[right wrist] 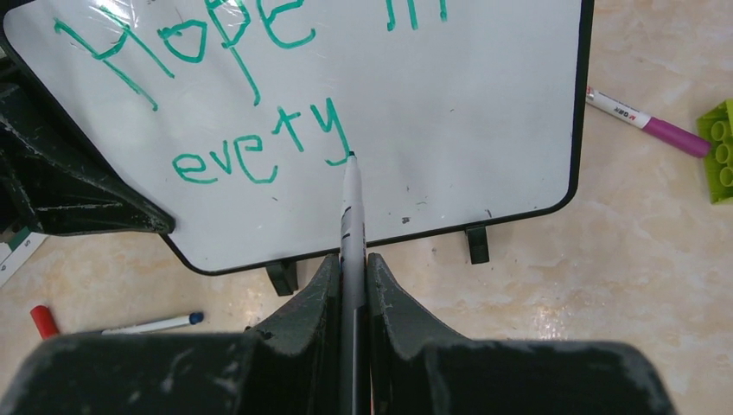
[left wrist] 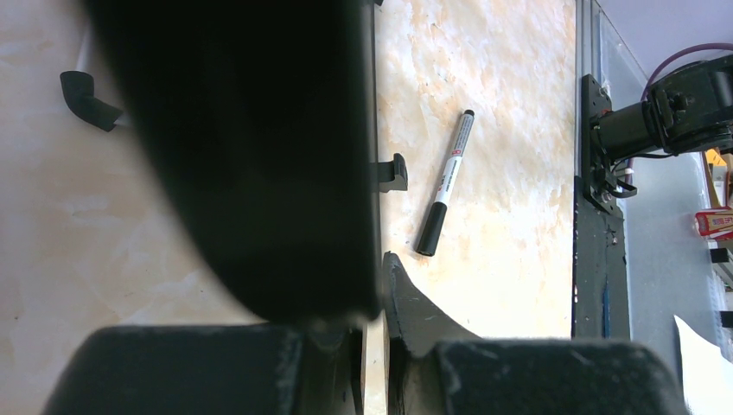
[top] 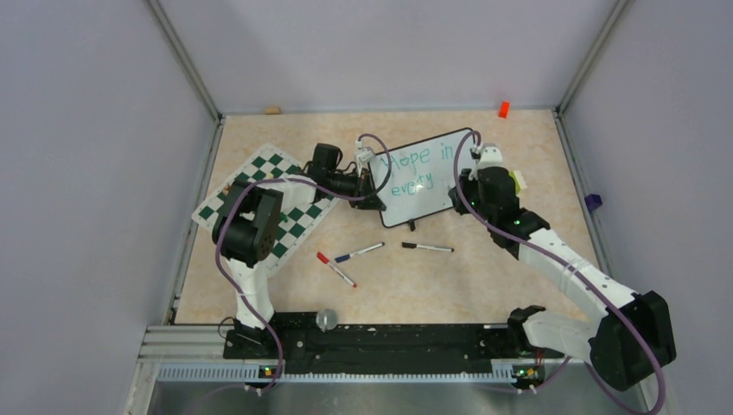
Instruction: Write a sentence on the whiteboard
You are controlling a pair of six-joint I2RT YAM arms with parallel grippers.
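Observation:
The whiteboard (top: 428,181) stands tilted on its small black feet in the middle of the table. The sentence (right wrist: 251,86) on it reads "Hope in" and, below that, "every" in green. My right gripper (right wrist: 353,259) is shut on a white marker (right wrist: 350,207). The marker's tip hovers off the board to the right of the "y". In the top view the right gripper (top: 464,186) is at the board's right edge. My left gripper (top: 370,190) is shut on the board's left edge. In the left wrist view the board fills the frame as a dark blur beside the fingertips (left wrist: 402,285).
A green-and-white chessboard mat (top: 259,186) lies under the left arm. Three loose markers lie in front of the board: black-capped (top: 428,248), blue-capped (top: 359,252) and red-capped (top: 335,270). A magenta-capped marker (right wrist: 644,121) and a green brick (right wrist: 717,147) lie to the board's right.

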